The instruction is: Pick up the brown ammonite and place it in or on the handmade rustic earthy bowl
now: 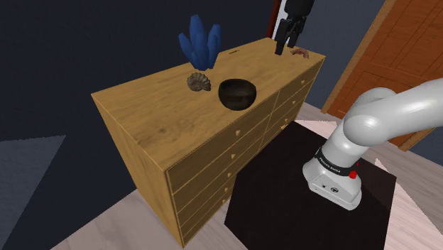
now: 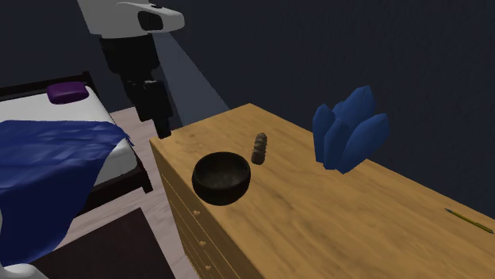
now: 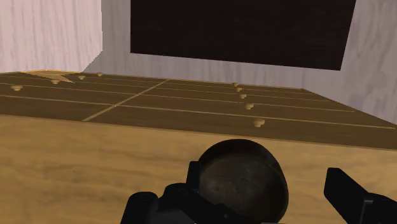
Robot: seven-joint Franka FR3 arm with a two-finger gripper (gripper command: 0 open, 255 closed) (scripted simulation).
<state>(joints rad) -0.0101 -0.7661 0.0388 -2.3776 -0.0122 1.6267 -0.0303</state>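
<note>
Ammonite (image 1: 199,82) lies just beside dark bowl (image 1: 238,105) on dresser (image 1: 142,113).

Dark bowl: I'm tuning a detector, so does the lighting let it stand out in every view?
Shoulder view: dim, even light, yet the dark round bowl contrasts sharply with the light wooden dresser top. Second exterior view: darker overall, its rim reads but the inside is nearly black. Wrist view: its mottled brown inside shows, no glare.
</note>
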